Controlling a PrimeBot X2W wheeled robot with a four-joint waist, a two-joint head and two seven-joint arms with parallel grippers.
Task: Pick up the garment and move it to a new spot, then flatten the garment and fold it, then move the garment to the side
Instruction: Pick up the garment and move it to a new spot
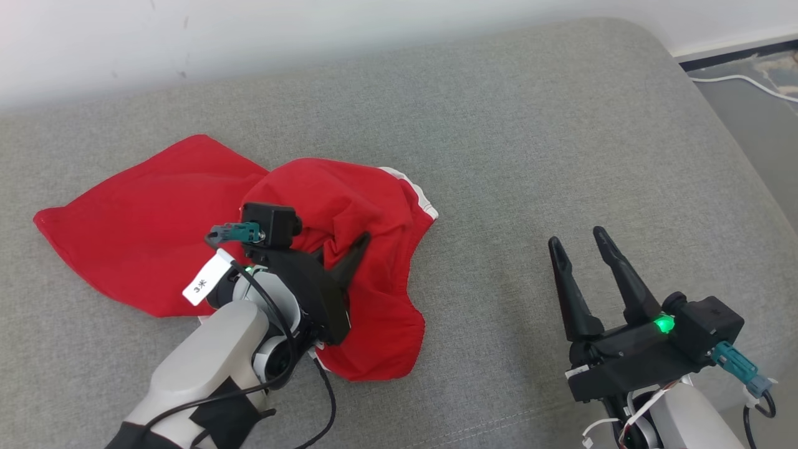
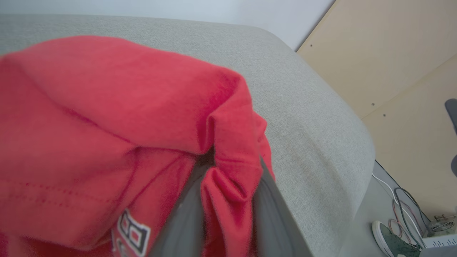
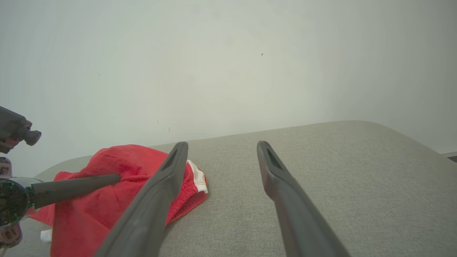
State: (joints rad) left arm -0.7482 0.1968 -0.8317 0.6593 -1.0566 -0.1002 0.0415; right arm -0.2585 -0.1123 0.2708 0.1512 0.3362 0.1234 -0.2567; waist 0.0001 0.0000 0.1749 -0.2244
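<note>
Sprawling across the left half of the grey surface [image 1: 530, 125], the red garment [image 1: 143, 218] lies crumpled, one flat corner reaching toward the left edge and a raised heap near the middle. A white-trimmed band [image 1: 419, 198] marks the heap's right side. The left gripper [image 1: 346, 249] comes in from the near edge over the garment's near part, a white label [image 1: 206, 277] hanging off the cable at its wrist. In the head view one dark finger lies on top of the cloth and the other is hidden under it. The left wrist view shows a bunched red fold pinched between both fingers [image 2: 266, 207], so this gripper is clamped on the garment. A black-and-white printed patch [image 2: 132, 232] shows on the cloth at that view's bottom edge. Right of the garment, bare grey fabric separates it from the right gripper [image 1: 578, 240], which hangs over the near right part of the surface, well apart from the cloth. Its two fingers are spread with nothing between them, pointing toward the pale wall [image 1: 312, 37] at the far edge. Beyond the rounded far right corner, a white cable [image 1: 742, 80] trails over the floor [image 1: 760, 125]. The left wrist view also catches a dark green shoe [image 2: 391, 241] on the floor below the surface's edge.
</note>
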